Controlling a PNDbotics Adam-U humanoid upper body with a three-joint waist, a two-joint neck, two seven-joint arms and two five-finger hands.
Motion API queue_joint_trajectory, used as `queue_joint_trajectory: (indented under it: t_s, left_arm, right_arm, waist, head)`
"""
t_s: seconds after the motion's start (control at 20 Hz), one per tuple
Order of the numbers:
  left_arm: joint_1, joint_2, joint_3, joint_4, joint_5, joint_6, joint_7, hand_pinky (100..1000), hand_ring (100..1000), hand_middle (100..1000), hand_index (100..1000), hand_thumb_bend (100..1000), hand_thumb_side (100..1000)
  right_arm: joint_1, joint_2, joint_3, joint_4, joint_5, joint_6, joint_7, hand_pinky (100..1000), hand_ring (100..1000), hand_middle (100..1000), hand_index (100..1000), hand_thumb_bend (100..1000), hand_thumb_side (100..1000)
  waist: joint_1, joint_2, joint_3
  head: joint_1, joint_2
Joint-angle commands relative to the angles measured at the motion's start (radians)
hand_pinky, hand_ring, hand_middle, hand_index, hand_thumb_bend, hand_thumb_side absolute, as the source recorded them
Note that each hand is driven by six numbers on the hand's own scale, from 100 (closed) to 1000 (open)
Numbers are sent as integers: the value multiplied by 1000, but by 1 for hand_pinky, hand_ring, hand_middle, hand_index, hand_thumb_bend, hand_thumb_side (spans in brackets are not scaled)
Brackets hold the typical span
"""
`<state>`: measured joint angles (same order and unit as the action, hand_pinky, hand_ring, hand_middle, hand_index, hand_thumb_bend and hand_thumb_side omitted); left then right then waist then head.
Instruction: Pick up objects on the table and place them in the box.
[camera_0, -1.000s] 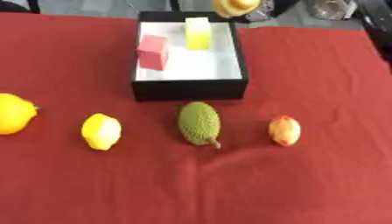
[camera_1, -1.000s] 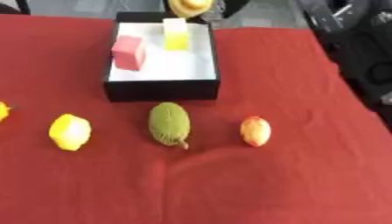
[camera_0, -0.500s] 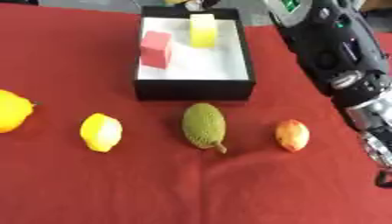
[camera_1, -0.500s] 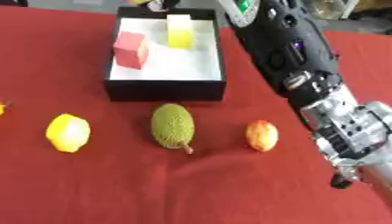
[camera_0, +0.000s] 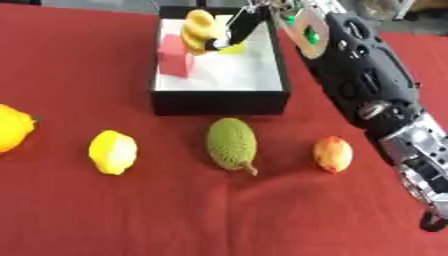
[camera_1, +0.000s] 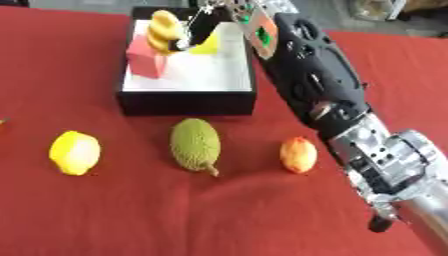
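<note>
A matt red cloth covers the surface (camera_0: 105, 210). The box (camera_0: 219, 102) at 12 o'clock has matt black walls and a smooth white floor. The green fruit (camera_0: 231, 142) looks rough and bumpy; the lemon (camera_0: 113, 151) and peach-coloured fruit (camera_0: 333, 153) look smooth. The arm (camera_1: 311, 75) at 2 o'clock is glossy black plastic with silvery metal joints.

Red cloth-covered table (camera_0: 105, 215), a strip of grey floor (camera_0: 114, 4) beyond it

Counted: fruits, blocks, box, hand

On the red cloth lie four fruits: one orange-yellow round fruit (camera_0: 13, 127) at 9 o'clock, one yellow lemon (camera_0: 113, 151), one green bumpy oval fruit (camera_0: 231, 143), one small orange-red fruit (camera_0: 333, 153). One black box with a white floor (camera_0: 219, 102) at 12 o'clock holds two blocks, one pink (camera_0: 175, 62), one yellow (camera_1: 208, 48). One black robot hand (camera_0: 243, 27) holds one lumpy yellow object (camera_0: 199, 31).
</note>
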<state>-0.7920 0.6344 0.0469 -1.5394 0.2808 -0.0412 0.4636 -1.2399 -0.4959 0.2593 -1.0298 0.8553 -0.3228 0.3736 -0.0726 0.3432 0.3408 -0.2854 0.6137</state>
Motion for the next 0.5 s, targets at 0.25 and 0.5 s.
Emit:
queue_joint_trajectory:
  t_s: [0.25,0.5]
  left_arm:
    - [2,31,11,-5,3,0,-3,766,844,795,870,632,609]
    - [29,53,17,2,-1,1,4,764,844,794,869,628,607]
  right_arm:
    - [-11,-49,-22,-59,-55,-8,-16,881,889,876,932,558,227]
    - [76,-202,5,-283,-305,64,26,877,872,832,902,523,221]
  waist:
    - [18,-32,-13]
    - [9,-55,-44]
  head:
    - [20,10]
    - [55,30]
